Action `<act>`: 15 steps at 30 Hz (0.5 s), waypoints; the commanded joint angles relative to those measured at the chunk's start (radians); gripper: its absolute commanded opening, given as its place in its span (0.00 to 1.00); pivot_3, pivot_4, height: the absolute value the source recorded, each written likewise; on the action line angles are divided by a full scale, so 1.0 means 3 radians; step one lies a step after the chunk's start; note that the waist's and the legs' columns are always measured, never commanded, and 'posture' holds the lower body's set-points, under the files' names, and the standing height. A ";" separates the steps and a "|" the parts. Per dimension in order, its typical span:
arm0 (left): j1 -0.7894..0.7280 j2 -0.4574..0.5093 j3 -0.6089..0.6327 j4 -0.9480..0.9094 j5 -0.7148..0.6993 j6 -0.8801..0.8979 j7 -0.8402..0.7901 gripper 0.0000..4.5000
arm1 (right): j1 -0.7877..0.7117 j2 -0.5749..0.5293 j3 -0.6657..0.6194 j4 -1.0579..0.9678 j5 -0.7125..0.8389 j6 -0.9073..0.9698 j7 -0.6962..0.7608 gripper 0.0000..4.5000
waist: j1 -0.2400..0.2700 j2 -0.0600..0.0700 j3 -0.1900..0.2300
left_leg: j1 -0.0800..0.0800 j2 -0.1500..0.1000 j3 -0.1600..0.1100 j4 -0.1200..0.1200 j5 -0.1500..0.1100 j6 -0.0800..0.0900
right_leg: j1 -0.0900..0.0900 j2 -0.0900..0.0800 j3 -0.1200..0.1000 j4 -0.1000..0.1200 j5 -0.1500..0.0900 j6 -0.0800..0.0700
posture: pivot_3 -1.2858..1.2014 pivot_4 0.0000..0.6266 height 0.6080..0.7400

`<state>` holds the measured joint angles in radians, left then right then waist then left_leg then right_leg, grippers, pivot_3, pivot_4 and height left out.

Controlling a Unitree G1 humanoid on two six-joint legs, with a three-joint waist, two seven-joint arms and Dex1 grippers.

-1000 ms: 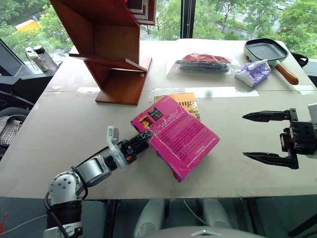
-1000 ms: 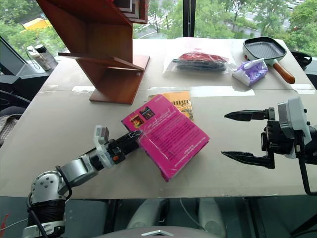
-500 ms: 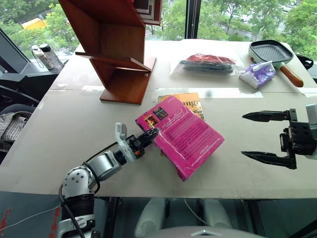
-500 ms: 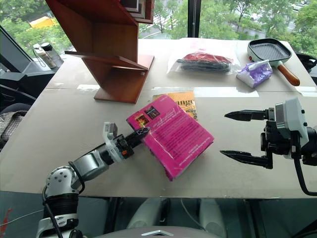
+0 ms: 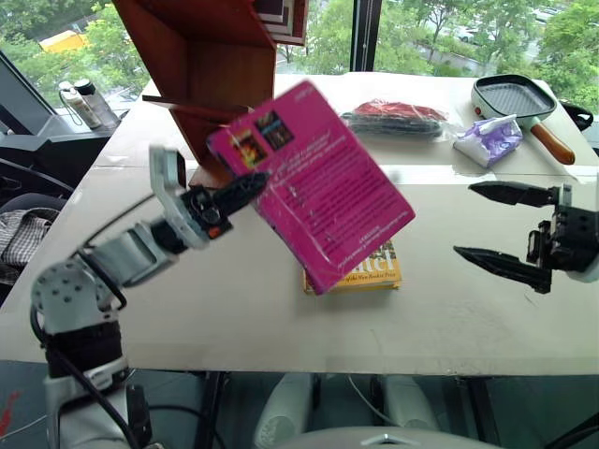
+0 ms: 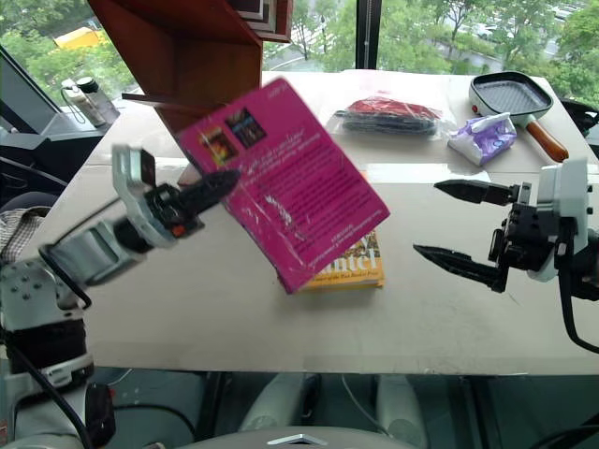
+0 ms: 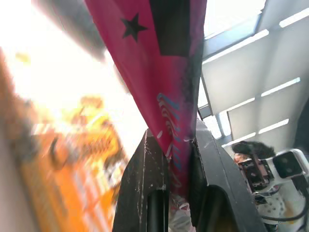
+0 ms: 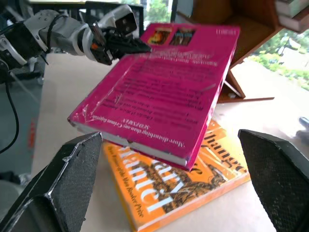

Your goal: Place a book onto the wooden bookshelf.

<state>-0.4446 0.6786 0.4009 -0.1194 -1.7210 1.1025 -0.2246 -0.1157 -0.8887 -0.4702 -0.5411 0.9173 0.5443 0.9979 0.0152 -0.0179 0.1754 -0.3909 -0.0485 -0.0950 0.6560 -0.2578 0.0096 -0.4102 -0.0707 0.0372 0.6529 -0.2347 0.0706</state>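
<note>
The magenta-pink book (image 5: 314,182) hangs tilted in the air above the table, gripped at its left edge by my left gripper (image 5: 245,186), which is shut on it. In the left wrist view the book's edge (image 7: 171,87) sits pinched between the two black fingers (image 7: 145,188). The wooden bookshelf (image 5: 220,70) stands at the back left, just behind the raised book. My right gripper (image 5: 501,223) is open at the right, level with the book and apart from it. The right wrist view shows the book (image 8: 159,92) between its spread fingers, at a distance.
A yellow hardback (image 5: 360,269) lies flat on the table (image 5: 187,309) under the raised book. At the back right lie a clear bag with red contents (image 5: 393,117), a purple-white pouch (image 5: 487,140) and a grill pan (image 5: 515,98). Bottles (image 5: 75,103) stand far left.
My left gripper has closed on the pink book and lifted it off the yellow hardback, up toward the bookshelf. The right gripper has tilted slightly and stays open.
</note>
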 commanded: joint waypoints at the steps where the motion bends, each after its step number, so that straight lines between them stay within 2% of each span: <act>1: -0.0698 0.0286 -0.0066 -0.0364 0.0155 -0.0157 -0.0048 0.01 | -0.0229 -0.0001 -0.0256 0.0168 0.0182 -0.0008 -0.0185 1.00 | -0.0006 -0.0002 0.0001 | -0.0003 0.0000 0.0001 0.0000 0.0000 -0.0001 | -0.0002 0.0000 0.0001 -0.0001 0.0000 0.0000 | 0.52 0.24 1.00; 2: -0.0908 0.0392 -0.0107 -0.0404 0.0272 -0.0170 -0.0116 0.01 | -0.0309 -0.0010 -0.0261 0.0215 0.0216 0.0006 -0.0235 1.00 | -0.0009 -0.0002 0.0001 | -0.0006 -0.0001 0.0000 0.0000 0.0000 -0.0001 | -0.0004 0.0000 0.0000 -0.0002 0.0000 0.0000 | 0.52 0.24 1.00; 5: -0.1455 0.0918 -0.0509 -0.0795 0.1296 -0.0431 -0.0712 0.01 | -0.0450 -0.0066 -0.0298 0.0421 0.0207 -0.0011 -0.0216 1.00 | -0.0040 -0.0013 0.0008 | -0.0011 0.0001 -0.0002 -0.0003 0.0001 -0.0002 | -0.0008 0.0005 -0.0003 -0.0009 0.0000 0.0000 | 0.52 0.24 1.00; 8: -0.1747 0.1646 -0.1235 -0.0939 0.3142 -0.1708 -0.1615 0.01 | -0.0436 -0.0080 -0.0378 0.0661 0.0060 -0.0137 -0.0126 1.00 | -0.0082 -0.0002 0.0003 | -0.0015 -0.0003 0.0017 -0.0017 0.0001 -0.0002 | -0.0015 0.0008 0.0002 -0.0023 -0.0001 0.0001 | 0.52 0.24 1.00; 10: -0.1794 0.1908 -0.1480 -0.0654 0.3976 -0.2444 -0.1945 0.01 | -0.0451 -0.0050 -0.0417 0.0712 0.0035 -0.0184 -0.0153 1.00 | -0.0097 0.0008 0.0002 | -0.0015 -0.0005 0.0029 -0.0029 0.0001 -0.0002 | -0.0015 0.0011 0.0005 -0.0036 -0.0001 0.0001 | 0.52 0.24 1.00; 11: -0.1872 0.2003 -0.1566 -0.0386 0.4368 -0.2812 -0.2037 0.01 | -0.0461 -0.0024 -0.0452 0.0750 0.0037 -0.0216 -0.0165 1.00 | -0.0097 0.0010 0.0004 | -0.0014 -0.0004 0.0033 -0.0031 0.0001 -0.0002 | -0.0015 0.0012 0.0008 -0.0037 -0.0001 0.0001 | 0.52 0.24 1.00; 13: -0.2072 0.2066 -0.1677 0.0009 0.4867 -0.3263 -0.2177 0.01 | -0.0469 0.0013 -0.0484 0.0820 0.0019 -0.0275 -0.0147 1.00 | -0.0096 0.0012 0.0007 | -0.0015 0.0001 0.0032 -0.0033 0.0001 -0.0002 | -0.0018 0.0015 0.0006 -0.0035 -0.0001 0.0001 | 0.52 0.24 1.00; 15: -0.2318 0.2056 -0.1773 0.0291 0.5183 -0.3558 -0.2375 0.01 | -0.0482 0.0050 -0.0454 0.0882 -0.0023 -0.0344 -0.0110 1.00 | -0.0097 0.0008 0.0010 | -0.0017 0.0004 0.0030 -0.0029 -0.0003 0.0005 | -0.0017 0.0021 0.0005 -0.0033 -0.0001 0.0001 | 0.52 0.24 1.00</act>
<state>-1.0792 1.2742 -0.1491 -0.0679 -0.2532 0.1315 -0.9015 -0.2467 -0.8790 -0.5790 -0.2778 0.9123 0.4730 0.9556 -0.0138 -0.0156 0.1784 -0.3968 -0.0471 -0.0862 0.6485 -0.2597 0.0128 -0.4155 -0.0643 0.0382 0.6432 -0.2350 0.0710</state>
